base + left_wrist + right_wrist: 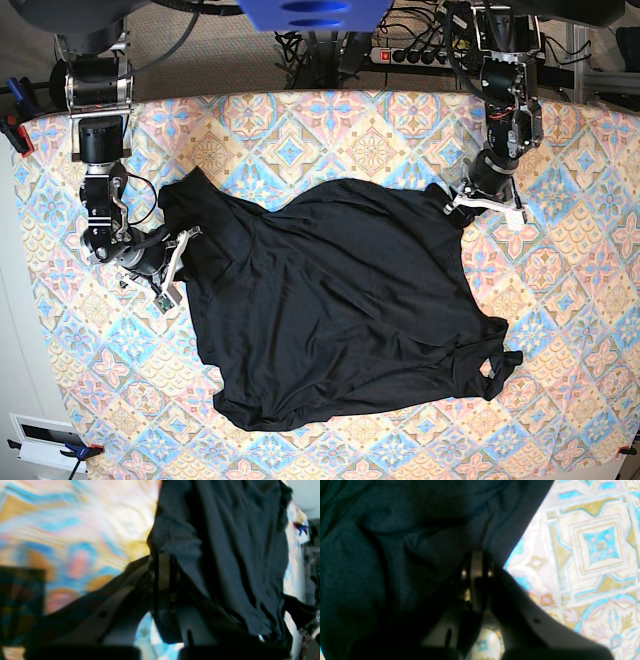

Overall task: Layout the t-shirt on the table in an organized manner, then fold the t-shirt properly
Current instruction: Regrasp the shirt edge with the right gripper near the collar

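Observation:
The black t-shirt lies spread but wrinkled across the middle of the table, with one sleeve trailing to the lower right. My left gripper is at the shirt's upper right corner. In the blurred left wrist view its fingers stand together, pinching a bunch of the t-shirt. My right gripper is at the shirt's left edge. Seen from the right wrist, the right gripper is shut on the hem of the t-shirt, over the patterned table.
A power strip and cables lie behind the table's far edge. Red clamps sit at the left edge and the lower left corner. A white box stands off the lower left corner.

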{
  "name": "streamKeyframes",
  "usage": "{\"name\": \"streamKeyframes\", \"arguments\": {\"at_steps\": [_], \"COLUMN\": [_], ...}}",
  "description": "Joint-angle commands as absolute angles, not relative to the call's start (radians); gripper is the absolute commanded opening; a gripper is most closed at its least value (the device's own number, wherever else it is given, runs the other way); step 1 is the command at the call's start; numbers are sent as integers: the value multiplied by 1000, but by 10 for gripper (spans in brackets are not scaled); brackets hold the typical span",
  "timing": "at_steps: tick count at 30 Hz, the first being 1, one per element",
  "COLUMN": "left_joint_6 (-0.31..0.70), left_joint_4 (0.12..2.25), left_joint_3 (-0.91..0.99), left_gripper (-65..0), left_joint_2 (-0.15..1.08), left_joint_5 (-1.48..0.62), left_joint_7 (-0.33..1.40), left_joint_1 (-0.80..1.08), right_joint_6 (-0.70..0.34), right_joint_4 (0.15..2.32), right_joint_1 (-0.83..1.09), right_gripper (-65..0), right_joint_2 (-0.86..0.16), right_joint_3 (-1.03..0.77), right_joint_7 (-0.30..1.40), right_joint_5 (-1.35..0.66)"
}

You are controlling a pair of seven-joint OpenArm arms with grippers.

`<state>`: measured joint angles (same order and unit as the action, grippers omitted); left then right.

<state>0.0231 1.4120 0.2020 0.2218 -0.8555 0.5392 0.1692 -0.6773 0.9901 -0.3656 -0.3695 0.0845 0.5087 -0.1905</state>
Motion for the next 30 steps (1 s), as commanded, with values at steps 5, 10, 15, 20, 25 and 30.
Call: {"name": "streamKeyframes", "arguments": {"at_steps": [5,10,15,20,25,30], "left_joint_6": [-1,-2,-5,-7,-7,-7], "left_joint_4": [1417,1414,1412,1411,1353,1282], "left_joint_3": [252,272,272,272,272,271], "left_gripper": [-650,-650,-650,-650,-650,-650], "left_joint_2": [232,259,297,325,331,331], "left_joint_5": [-826,-825,-825,-823,-823,-823], "left_joint_7": [547,588,598,598,599,599], "left_joint_1": [133,54,-13,-61,-120,-193], "right_joint_6": [-679,-679,-679,-650,-590,-588], "right_joint_4": [1007,1007,1007,1007,1000,998], "right_joint_1": [-392,-392,-392,-423,-515,-545], "right_gripper": [-642,-642,-642,-642,-642,-642], "right_joint_2": [-386,-384,-383,-381,-357,-268], "right_joint_3": [81,73,71,71,71,71], "right_joint_7": [489,489,489,487,486,486], "right_joint_5": [-206,-206,-206,-206,-206,-206]}}
